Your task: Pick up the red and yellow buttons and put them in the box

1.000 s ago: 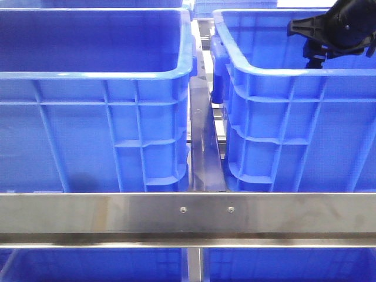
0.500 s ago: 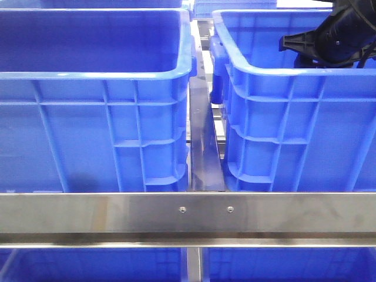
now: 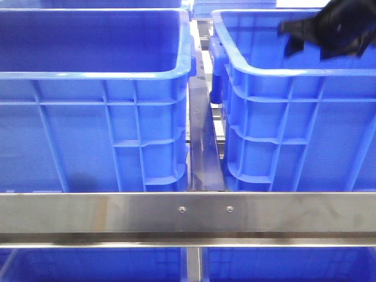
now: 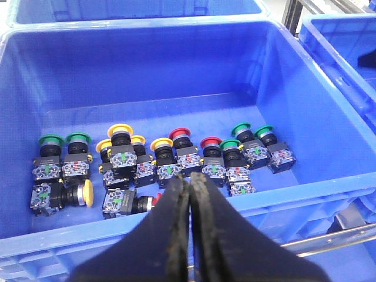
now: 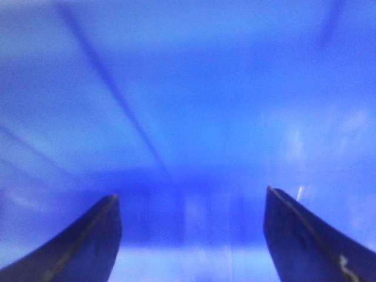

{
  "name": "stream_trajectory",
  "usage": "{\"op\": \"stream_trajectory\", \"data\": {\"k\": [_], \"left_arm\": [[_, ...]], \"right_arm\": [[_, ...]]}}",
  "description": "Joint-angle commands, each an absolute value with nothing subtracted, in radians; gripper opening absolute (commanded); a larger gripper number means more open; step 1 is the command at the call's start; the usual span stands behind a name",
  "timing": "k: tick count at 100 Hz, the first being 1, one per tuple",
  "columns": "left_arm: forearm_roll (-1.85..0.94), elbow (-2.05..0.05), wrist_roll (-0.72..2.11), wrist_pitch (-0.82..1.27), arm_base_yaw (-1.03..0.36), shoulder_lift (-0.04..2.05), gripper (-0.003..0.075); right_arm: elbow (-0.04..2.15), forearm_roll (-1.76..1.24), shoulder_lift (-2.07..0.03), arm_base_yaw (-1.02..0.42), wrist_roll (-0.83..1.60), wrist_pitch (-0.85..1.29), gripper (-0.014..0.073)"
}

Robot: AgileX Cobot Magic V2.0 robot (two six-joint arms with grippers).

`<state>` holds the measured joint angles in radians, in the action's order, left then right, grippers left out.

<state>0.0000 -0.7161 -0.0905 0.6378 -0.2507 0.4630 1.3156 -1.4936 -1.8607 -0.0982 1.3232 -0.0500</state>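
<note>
Several push buttons lie on the floor of a blue bin (image 4: 147, 70) in the left wrist view. Yellow buttons (image 4: 120, 130) and red buttons (image 4: 179, 135) stand in a row, and one yellow button (image 4: 87, 192) lies on its side. My left gripper (image 4: 191, 181) hovers shut and empty above the bin's near wall, hiding part of a toppled red button (image 4: 157, 201). My right gripper (image 5: 191, 202) is open wide with nothing between its fingers, facing blurred blue plastic. In the front view the right gripper (image 3: 294, 32) sits over the right blue box (image 3: 294, 106).
Green buttons (image 4: 51, 141) sit at both ends of the row. The left blue bin (image 3: 94, 106) and the right box are parted by a steel strip (image 3: 204, 147). A steel rail (image 3: 188, 211) runs across the front, with more blue bins below it.
The right arm has swung a little leftward and then risen over the right box; it is motion-blurred now. Nothing else has moved.
</note>
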Motion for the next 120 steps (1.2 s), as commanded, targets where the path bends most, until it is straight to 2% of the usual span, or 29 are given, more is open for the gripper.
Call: {"op": "stream_trajectory", "data": {"k": [1,105,112,120], "left_arm": [[-0.014,-0.742,-0.102,0.560,-0.249,0.469,-0.0019],[-0.015,-0.742,-0.102,0.562,-0.249,0.469,-0.0019],[-0.015,-0.742,-0.102,0.562,-0.249,0.469,-0.0019],[-0.015,-0.742,-0.102,0.562,-0.249,0.469,-0.0019]], "right_arm": [[1.323,-1.482,-1.748,-0.094,1.333,-0.045,0.0539],[0.590,-1.495,-0.683,-0.094,1.384,-0.080,0.0536],[0.558,-1.495,-0.631,-0.094,1.384,-0.080,0.0496],[0.533,-1.495,-0.586,-0.094,1.384,-0.080,0.0384]]}}
